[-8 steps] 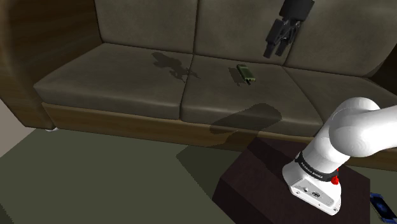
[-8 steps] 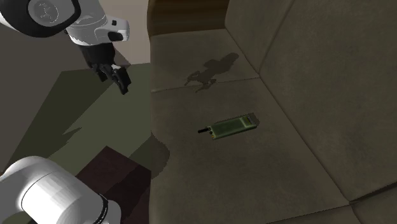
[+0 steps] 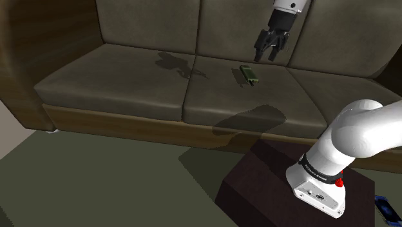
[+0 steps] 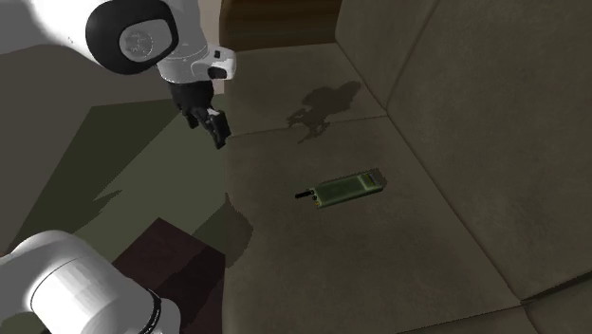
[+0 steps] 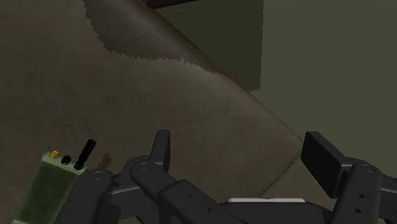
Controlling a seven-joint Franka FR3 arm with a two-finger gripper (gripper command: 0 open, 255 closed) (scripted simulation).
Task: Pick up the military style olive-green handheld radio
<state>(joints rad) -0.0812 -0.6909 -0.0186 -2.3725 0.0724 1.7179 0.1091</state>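
An olive-green handheld radio with a short black antenna lies flat on the middle seat cushion of the sofa; it also shows as the radio and the radio. My black gripper hangs in the air above and a little to the shoulder view's right of it, well clear of the cushion. In the second exterior view the gripper is up and to the left of the radio. The fingers stand apart with nothing between them, so the gripper is open.
The brown sofa has a wooden base and tall back cushions. My dark stand sits in front of it on an olive floor. A small blue object lies on the floor beside the stand.
The gripper has moved toward the shoulder view's left and over the middle cushion, nearer the radio. The radio has not moved.
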